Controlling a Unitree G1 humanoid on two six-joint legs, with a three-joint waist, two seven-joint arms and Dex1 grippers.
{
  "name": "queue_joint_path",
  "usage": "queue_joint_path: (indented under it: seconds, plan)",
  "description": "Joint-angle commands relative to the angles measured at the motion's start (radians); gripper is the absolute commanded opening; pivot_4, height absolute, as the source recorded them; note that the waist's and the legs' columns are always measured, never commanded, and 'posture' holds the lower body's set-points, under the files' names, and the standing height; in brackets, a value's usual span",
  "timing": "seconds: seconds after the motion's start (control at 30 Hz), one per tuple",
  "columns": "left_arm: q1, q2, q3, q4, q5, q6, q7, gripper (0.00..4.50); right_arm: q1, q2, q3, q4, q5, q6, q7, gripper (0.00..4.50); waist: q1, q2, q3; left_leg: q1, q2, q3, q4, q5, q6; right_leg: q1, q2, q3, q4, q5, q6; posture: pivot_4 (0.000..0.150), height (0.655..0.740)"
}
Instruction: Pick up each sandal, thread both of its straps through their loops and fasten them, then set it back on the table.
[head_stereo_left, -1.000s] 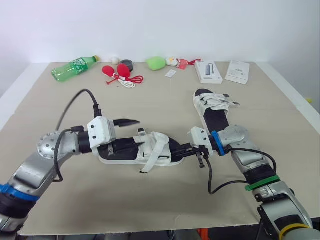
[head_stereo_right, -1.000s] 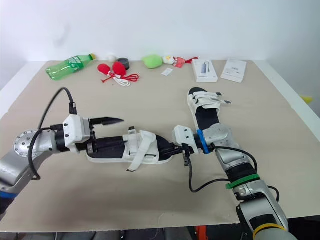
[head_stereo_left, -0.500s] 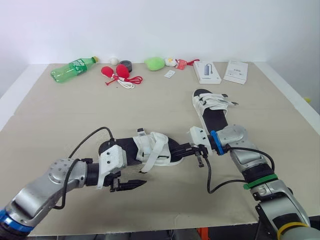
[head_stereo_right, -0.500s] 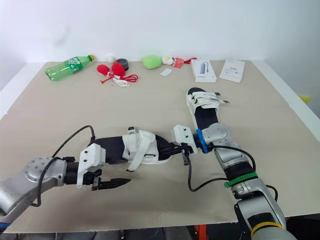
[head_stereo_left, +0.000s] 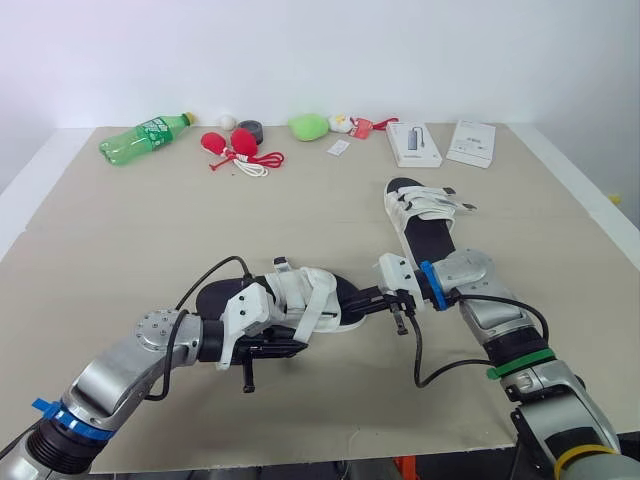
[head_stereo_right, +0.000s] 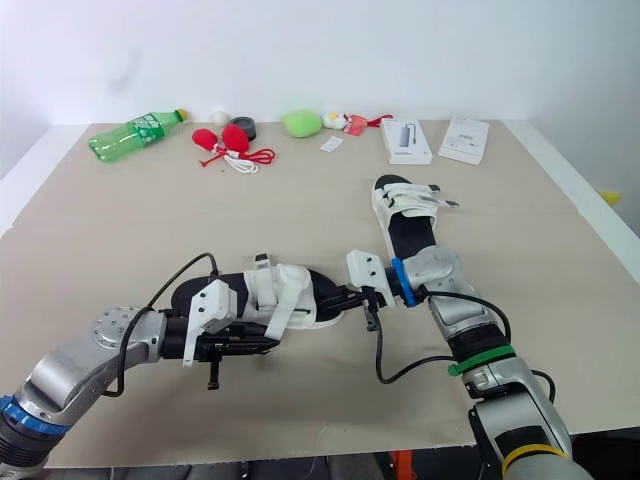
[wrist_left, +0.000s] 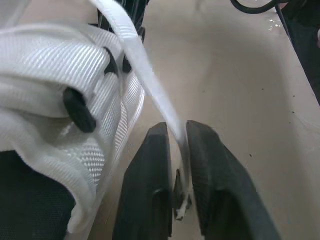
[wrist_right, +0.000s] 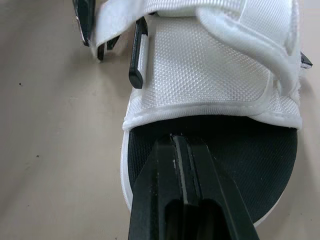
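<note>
The sandal (head_stereo_left: 290, 300) lies mid-table (head_stereo_left: 120, 230), long axis crosswise between the arms. Its toe is held down by the right gripper (wrist_right: 176, 145), and its loose strap (wrist_left: 150, 85) is pinched in the nearer left gripper (wrist_left: 177, 131) — just beside the upper.

- our left gripper (wrist_left: 176, 127), up at the heel of the near sandal (head_stereo_left: 300, 295) a second ago and then low over the table (head_stereo_left: 120, 230) in front of it, has come in against the sandal's near side.
- its jaws, spread a second ago, now pinch the loose strap (wrist_left: 150, 85).
</note>
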Motion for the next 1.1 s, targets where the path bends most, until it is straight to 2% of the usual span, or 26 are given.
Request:
queue_joint_path:
  seconds: [0.03, 0.13, 0.23, 0.33, 0.43, 0.6, 0.93, 1.1]
  plan:
    - [-0.023, 0.011, 0.009, -0.006, -0.03, 0.058, -0.05, 0.05, 0.014, -0.015, 0.016, -0.003, -0.027, 0.011, -0.001, 0.0, 0.0, 0.0, 0.0, 0.0, 0.0, 0.0, 0.0, 0.0, 0.0, 0.0, 0.0, 0.0, 0.0, 0.0, 0.0, 0.15, 0.74]
    - [-0.074, -0.024, 0.137, -0.006, -0.265, 0.202, -0.055, 0.05, 0.018, -0.021, 0.012, -0.01, -0.026, 0.013, -0.001, 0.0, 0.0, 0.0, 0.0, 0.0, 0.0, 0.0, 0.0, 0.0, 0.0, 0.0, 0.0, 0.0, 0.0, 0.0, 0.0, 0.15, 0.74]
    - [-0.186, -0.081, 0.257, 0.076, -0.519, 0.343, 0.01, 0.05, 0.021, -0.025, 0.009, -0.012, -0.026, 0.013, -0.004, 0.0, 0.0, 0.0, 0.0, 0.0, 0.0, 0.0, 0.0, 0.0, 0.0, 0.0, 0.0, 0.0, 0.0, 0.0, 0.0, 0.15, 0.74]
    - [-0.294, -0.159, 0.318, 0.162, -0.597, 0.397, 0.111, 0.05, 0.023, -0.028, 0.007, -0.014, -0.026, 0.013, -0.008, 0.0, 0.001, -0.001, 0.0, -0.001, 0.0, -0.002, 0.002, 0.0, 0.0, 0.001, 0.0, -0.002, 0.0, 0.0, 0.0, 0.15, 0.74]
    - [-0.386, -0.231, 0.255, 0.239, -0.504, 0.437, 0.233, 0.05, 0.03, -0.031, 0.006, -0.02, -0.027, 0.013, -0.018, 0.0, 0.002, -0.001, 0.0, -0.001, -0.001, -0.001, 0.001, 0.0, 0.0, 0.001, 0.0, -0.001, 0.0, 0.0, 0.002, 0.15, 0.74]
    - [-0.413, -0.307, 0.206, 0.26, -0.432, 0.451, 0.291, 0.05, 0.048, -0.036, 0.003, -0.044, -0.025, 0.022, -0.029, 0.0, 0.001, -0.002, -0.001, -0.003, -0.003, -0.007, 0.002, 0.0, -0.001, 0.002, 0.0, -0.003, 0.0, 0.002, 0.007, 0.15, 0.74]
    - [-0.409, -0.298, 0.203, 0.202, -0.508, 0.625, 0.251, 0.05, 0.07, -0.046, -0.001, -0.075, -0.021, 0.041, -0.044, 0.0, 0.002, -0.002, -0.001, -0.004, -0.004, -0.008, 0.002, 0.0, -0.001, 0.002, 0.0, -0.004, 0.0, 0.0, 0.005, 0.15, 0.74]
    - [-0.381, -0.29, 0.178, 0.192, -0.452, 0.618, 0.262, 0.05, 0.058, -0.038, 0.002, -0.063, -0.024, 0.039, -0.048, 0.0, 0.002, -0.002, -0.001, -0.004, -0.004, -0.008, 0.002, 0.0, -0.001, 0.002, 0.0, -0.004, 0.0, 0.0, 0.005, 0.15, 0.74]
